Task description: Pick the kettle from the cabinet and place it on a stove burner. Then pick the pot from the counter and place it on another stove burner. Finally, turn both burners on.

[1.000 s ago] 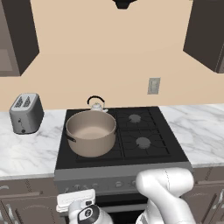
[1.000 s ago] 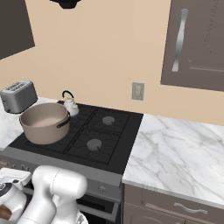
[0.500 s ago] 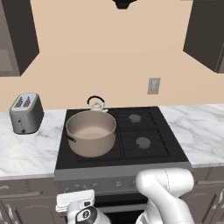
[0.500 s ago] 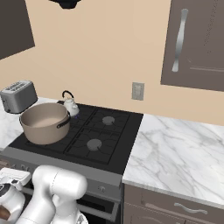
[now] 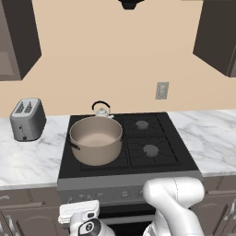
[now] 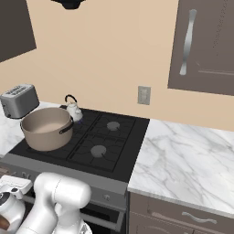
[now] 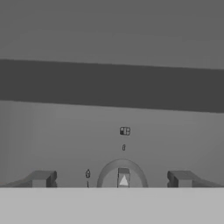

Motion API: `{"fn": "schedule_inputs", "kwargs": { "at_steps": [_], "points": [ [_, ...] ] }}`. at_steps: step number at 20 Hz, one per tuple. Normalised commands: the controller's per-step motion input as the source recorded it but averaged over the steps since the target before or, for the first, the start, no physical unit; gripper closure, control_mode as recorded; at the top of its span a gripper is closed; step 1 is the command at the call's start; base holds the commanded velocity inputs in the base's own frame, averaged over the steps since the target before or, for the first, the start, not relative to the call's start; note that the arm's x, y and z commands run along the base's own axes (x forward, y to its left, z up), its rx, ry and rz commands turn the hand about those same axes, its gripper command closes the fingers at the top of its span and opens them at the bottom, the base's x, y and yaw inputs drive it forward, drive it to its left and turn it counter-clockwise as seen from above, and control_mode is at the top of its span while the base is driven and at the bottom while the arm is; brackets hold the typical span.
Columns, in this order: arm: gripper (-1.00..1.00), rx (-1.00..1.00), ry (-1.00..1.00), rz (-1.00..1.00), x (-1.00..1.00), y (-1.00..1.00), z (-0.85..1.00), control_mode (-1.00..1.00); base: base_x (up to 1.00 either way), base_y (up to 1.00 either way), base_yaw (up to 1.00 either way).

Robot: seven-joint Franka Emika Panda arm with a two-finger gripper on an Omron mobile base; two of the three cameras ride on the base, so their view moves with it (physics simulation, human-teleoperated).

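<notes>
Item 1: pot [image 5: 96, 139], tan, empty as far as I see, on the front-left burner of the cooktop [image 5: 159, 161].
Item 2: kettle [image 5: 102, 110], on the rear-left burner, just behind the pot.
Item 3: gripper [image 7: 112, 179], spread wide, holding nothing, facing a stove knob [image 7: 123, 176].
Neither pot nor kettle has shifted since the earlier frames.
</notes>
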Motion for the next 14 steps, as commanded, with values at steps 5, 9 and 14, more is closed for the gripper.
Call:
{"fn": "schedule_inputs", "kwargs": {
  "at_steps": [5,9,14],
  "points": [
    [1.0,0.0,0.0,0.0,0.06,-0.01,-0.15,-1.0,0.0,0.0,0.0],
    [1.0,0.0,0.0,0.0,0.08,0.0,-0.11,-1.0,0.0,0.0,0.0],
    [1.0,0.0,0.0,0.0,0.02,0.0,-0.1,-1.0,0.0,0.0,0.0]
  ]
}}
